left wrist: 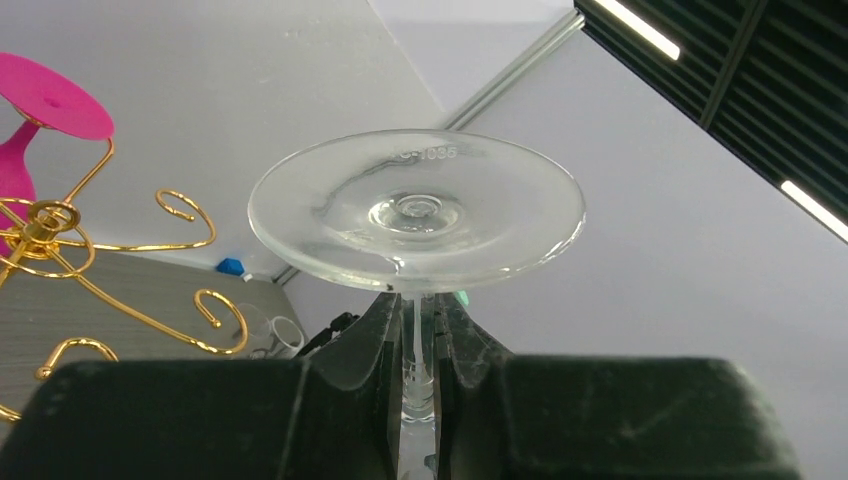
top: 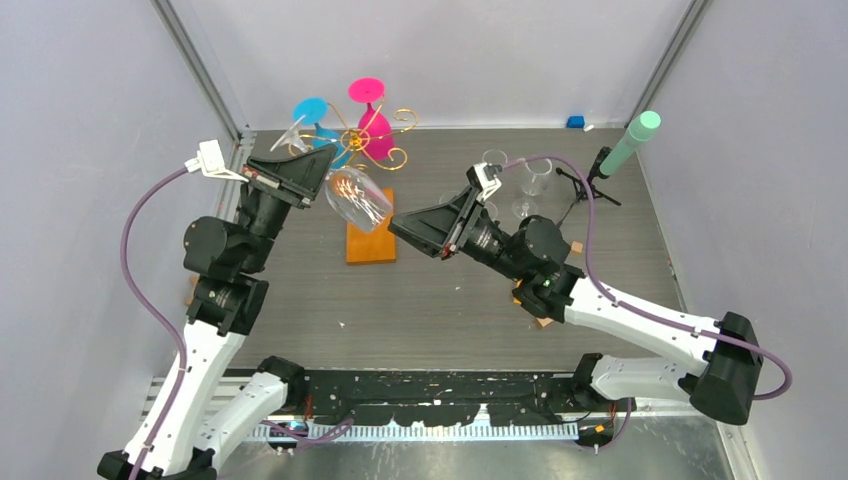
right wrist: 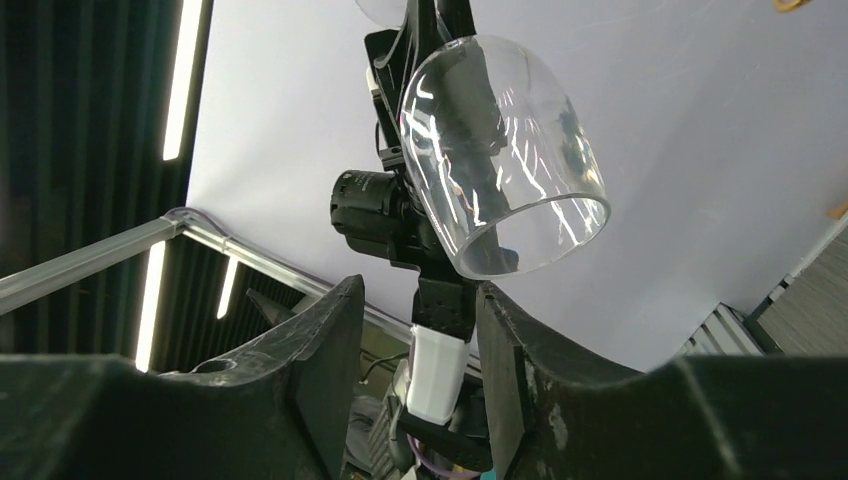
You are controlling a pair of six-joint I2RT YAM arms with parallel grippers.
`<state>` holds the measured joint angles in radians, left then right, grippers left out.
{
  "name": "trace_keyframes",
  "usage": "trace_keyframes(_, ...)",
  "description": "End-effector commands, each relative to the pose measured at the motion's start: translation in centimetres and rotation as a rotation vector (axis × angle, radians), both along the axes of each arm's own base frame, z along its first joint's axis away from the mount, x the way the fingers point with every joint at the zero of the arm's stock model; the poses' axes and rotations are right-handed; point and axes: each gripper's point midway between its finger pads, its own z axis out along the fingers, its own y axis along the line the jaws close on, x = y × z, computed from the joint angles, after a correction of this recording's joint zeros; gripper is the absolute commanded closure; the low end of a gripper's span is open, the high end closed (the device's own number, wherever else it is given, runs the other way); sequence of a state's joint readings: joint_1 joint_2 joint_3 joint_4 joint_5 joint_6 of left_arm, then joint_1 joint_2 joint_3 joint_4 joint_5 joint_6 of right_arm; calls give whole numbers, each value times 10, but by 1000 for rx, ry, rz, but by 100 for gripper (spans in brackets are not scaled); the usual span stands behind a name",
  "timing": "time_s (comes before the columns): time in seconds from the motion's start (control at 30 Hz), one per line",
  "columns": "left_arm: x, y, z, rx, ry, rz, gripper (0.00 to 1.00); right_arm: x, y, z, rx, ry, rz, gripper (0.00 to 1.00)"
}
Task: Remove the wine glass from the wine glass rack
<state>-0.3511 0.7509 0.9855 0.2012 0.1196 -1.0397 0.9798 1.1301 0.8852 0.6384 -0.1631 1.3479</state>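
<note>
Firmly shut, my left gripper (left wrist: pixel 415 325) clamps the stem of the clear wine glass (top: pixel 358 198) just under its foot, with one finger (left wrist: pixel 365 345) on each side. The glass hangs tilted on the near side of the wine glass rack (top: pixel 397 157), above the rack's wooden base (top: pixel 370 245) and apparently free of its scroll arms. My right gripper (top: pixel 402 226) is just right of that base, jaws apart and empty, facing the bowl's rim. I judge a handover is next: close softly on the bowl, then loosen the left only once the right bears the weight. The pink glass (top: pixel 378 140) and blue glass (top: pixel 312 110) hang on the rack.
</note>
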Motion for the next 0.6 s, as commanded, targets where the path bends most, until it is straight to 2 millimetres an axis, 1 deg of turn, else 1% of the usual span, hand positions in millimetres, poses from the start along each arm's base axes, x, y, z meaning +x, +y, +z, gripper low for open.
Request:
trace_keyframes(0.0, -13, 16, 45, -116, -80, 32, 100, -7, -9, 55, 159, -97, 1, 50)
trace_keyframes(0.03, -13, 16, 46, -128, -85, 28, 100, -5, -6, 53, 154, -94, -4, 50)
trace_keyframes(0.07, -15, 17, 47, -152, -98, 20, 100, -4, -6, 59, 166, -97, -2, 51)
trace_keyframes(0.1, -16, 18, 51, -184, -119, 13, 100, -2, -3, 59, 169, -87, -1, 51)
trace_keyframes(0.13, -16, 19, 52, -207, -134, 7, 100, -3, -5, 67, 195, -100, 2, 52)
trace_keyframes(0.17, -17, 19, 56, -219, -150, 3, 100, -2, -2, 68, 202, -96, 7, 52)
trace_keyframes(0.2, -18, 18, 57, -217, -155, -2, 100, -3, -3, 76, 224, -109, 10, 53)
trace_keyframes(0.23, -18, 17, 58, -215, -156, -8, 100, -1, 1, 75, 223, -106, 17, 53)
trace_keyframes(0.27, -19, 16, 59, -213, -159, -14, 100, -3, 2, 81, 231, -117, 28, 53)
trace_keyframes(0.37, -21, 18, 59, -214, -167, -6, 100, 5, 14, 77, 203, -99, 31, 57)
trace_keyframes(0.43, -20, 20, 55, -216, -163, 2, 100, 9, 17, 77, 206, -94, 21, 64)
trace_keyframes(0.47, -20, 20, 53, -218, -159, 4, 100, 13, 18, 75, 208, -87, 9, 66)
trace_keyframes(0.5, -20, 20, 51, -223, -154, 1, 100, 14, 17, 76, 221, -90, 2, 70)
trace_keyframes(0.57, -22, 19, 51, -230, -175, -9, 100, 16, 15, 78, 242, -94, -16, 74)
